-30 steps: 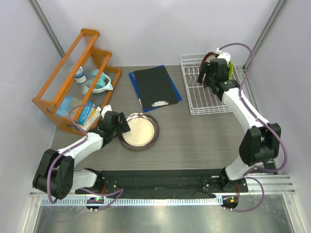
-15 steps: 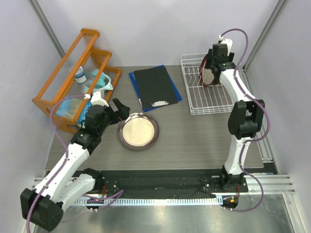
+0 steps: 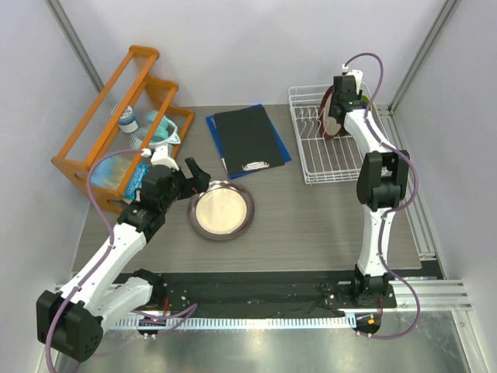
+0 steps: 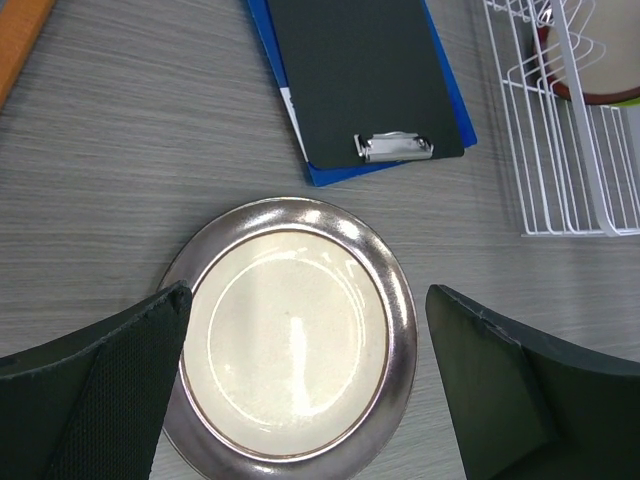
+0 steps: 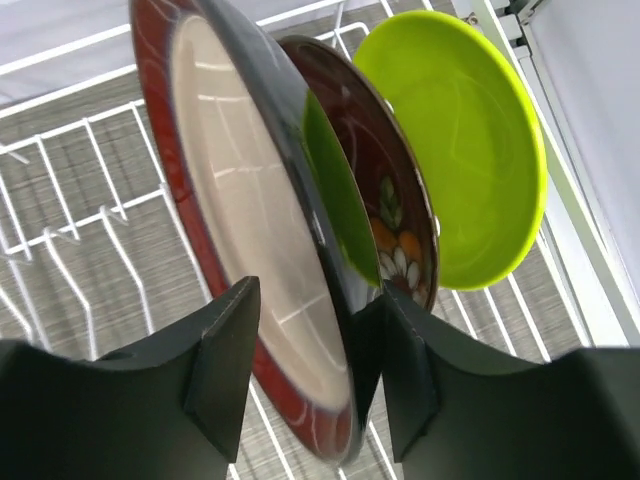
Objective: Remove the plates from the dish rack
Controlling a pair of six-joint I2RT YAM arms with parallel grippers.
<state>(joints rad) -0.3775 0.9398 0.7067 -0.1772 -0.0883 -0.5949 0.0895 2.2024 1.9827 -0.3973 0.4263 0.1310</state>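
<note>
- The brown-rimmed plate (image 3: pixel 221 210) has a cream middle. It lies flat, near the middle, a bit left.
- The red-rimmed plate (image 5: pixel 230 230) stands on its edge in the white wire dish rack (image 3: pixel 318 159), far right.

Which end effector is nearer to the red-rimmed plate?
Right. The right end effector straddles the red-rimmed plate; the left end effector hovers over the brown-rimmed plate on the table.

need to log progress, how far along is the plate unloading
Done: the brown-rimmed plate lies flat on the table, left fingers open above it. In hand: right fingers straddle the red-rimmed plate, upright in the dish rack; grip unclear. To do: lifting it out.
</note>
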